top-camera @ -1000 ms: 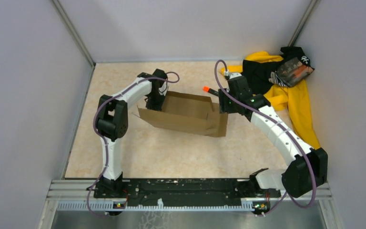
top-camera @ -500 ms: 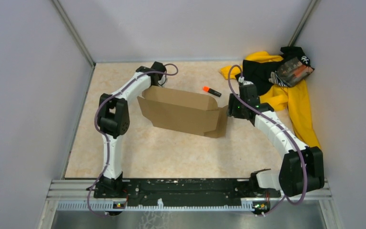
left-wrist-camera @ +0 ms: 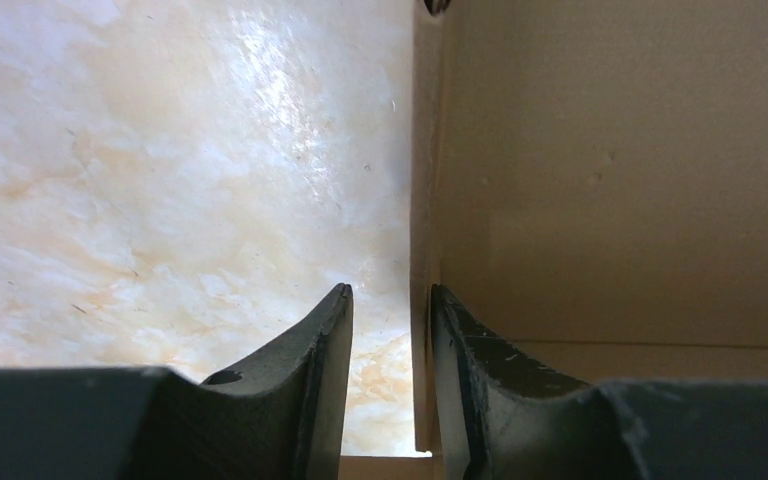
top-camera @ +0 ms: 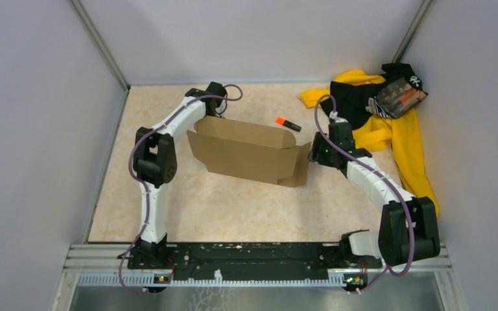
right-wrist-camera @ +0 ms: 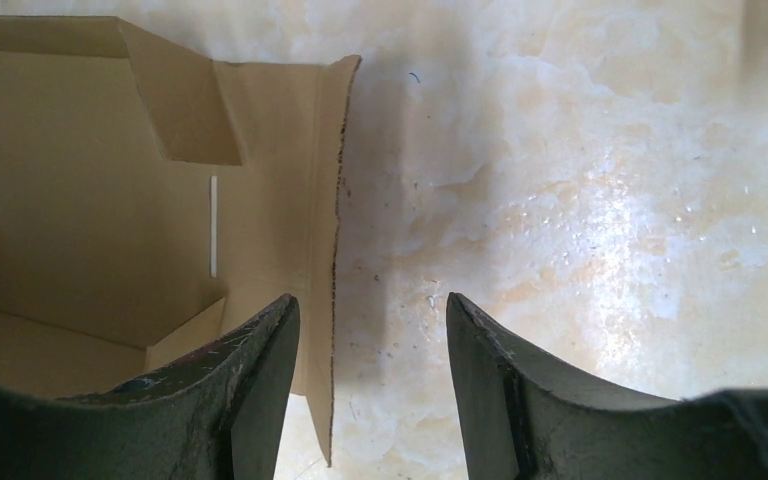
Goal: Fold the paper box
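The paper box (top-camera: pixel 249 155) lay mid-frame on the counter (top-camera: pixel 233 207), its long axis running left to right. The left claw (left-wrist-camera: pixel 388 292), narrowly parted, straddled its upper-left wall. The right claw (right-wrist-camera: pixel 370 300), wider and gripping nothing, bracketed the right edge. A second earlier the left sat tighter and the right stood further in.

Plain grey walls (top-camera: pixel 39 129) enclose a glossy beige marbled tabletop (top-camera: pixel 233 201) on three sides.
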`<state>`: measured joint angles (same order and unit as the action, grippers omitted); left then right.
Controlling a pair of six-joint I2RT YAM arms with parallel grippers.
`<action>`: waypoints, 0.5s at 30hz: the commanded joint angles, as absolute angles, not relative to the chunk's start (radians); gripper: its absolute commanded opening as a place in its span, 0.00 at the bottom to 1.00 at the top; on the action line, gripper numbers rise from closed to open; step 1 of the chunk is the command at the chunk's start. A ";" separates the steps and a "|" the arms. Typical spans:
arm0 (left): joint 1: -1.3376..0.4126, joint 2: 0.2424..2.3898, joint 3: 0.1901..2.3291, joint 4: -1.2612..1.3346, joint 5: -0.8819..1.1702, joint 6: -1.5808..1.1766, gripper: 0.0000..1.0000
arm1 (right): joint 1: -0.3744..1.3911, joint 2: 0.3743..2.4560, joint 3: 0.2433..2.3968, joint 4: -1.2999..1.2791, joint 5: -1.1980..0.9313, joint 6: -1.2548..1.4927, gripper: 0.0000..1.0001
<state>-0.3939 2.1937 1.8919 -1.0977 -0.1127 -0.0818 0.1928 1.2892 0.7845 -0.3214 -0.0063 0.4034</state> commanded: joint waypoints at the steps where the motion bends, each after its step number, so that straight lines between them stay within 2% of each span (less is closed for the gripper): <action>1: -0.379 2.166 1.954 -1.095 -0.118 -0.097 0.42 | 0.184 1.278 0.797 -0.246 -0.053 0.419 0.56; 15: -0.371 2.123 1.961 -1.025 -0.009 -0.110 0.44 | 0.184 1.331 0.790 -0.183 -0.120 0.413 0.56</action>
<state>-0.3748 2.1746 1.9369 -1.0527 -0.0509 -0.0967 0.1928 1.3205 0.7845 -0.2661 -0.0811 0.4053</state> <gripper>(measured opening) 0.439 0.555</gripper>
